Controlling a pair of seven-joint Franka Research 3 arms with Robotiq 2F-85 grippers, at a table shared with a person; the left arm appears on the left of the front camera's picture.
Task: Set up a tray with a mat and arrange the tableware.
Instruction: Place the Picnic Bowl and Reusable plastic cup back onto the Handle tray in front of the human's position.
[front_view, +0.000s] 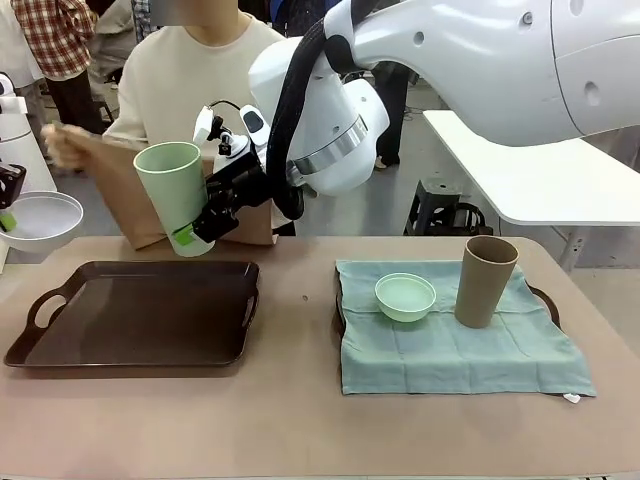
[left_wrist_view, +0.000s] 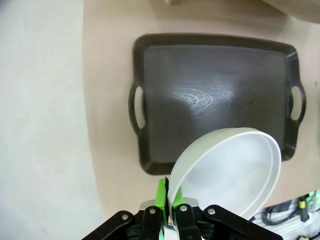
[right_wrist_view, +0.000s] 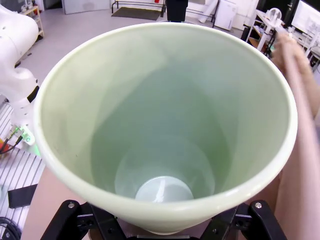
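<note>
Clamped on the rim of a white bowl (left_wrist_view: 230, 170): left gripper (left_wrist_view: 169, 200), fingers nearly together with only the thin wall between the green pads (left_wrist_view: 161, 196), at the bottom of the left wrist view. Bowl carried in the air above the empty dark tray (left_wrist_view: 215, 95); in the front view the same bowl (front_view: 38, 218) at the far left edge, over the table's (front_view: 300, 420) left end.

Spread wide around the lower part of a pale green cup (front_view: 176, 195): right gripper (front_view: 200, 228), upper left of centre in the front view, cup lifted clear of the table and leaning a little, just behind the far edge of the dark tray (front_view: 140, 312). In the right wrist view, cup's mouth (right_wrist_view: 165, 125) open toward the camera, black fingers at the bottom corners.

Partly done, judged from the layout. At right in the front view: green mat (front_view: 450, 345) spread over a second tray (front_view: 546, 298), with a mint bowl (front_view: 405, 296) and a brown cup (front_view: 485, 282) standing on it. Left to do: white bowl and pale green cup, both in the air, to be set down.
</note>
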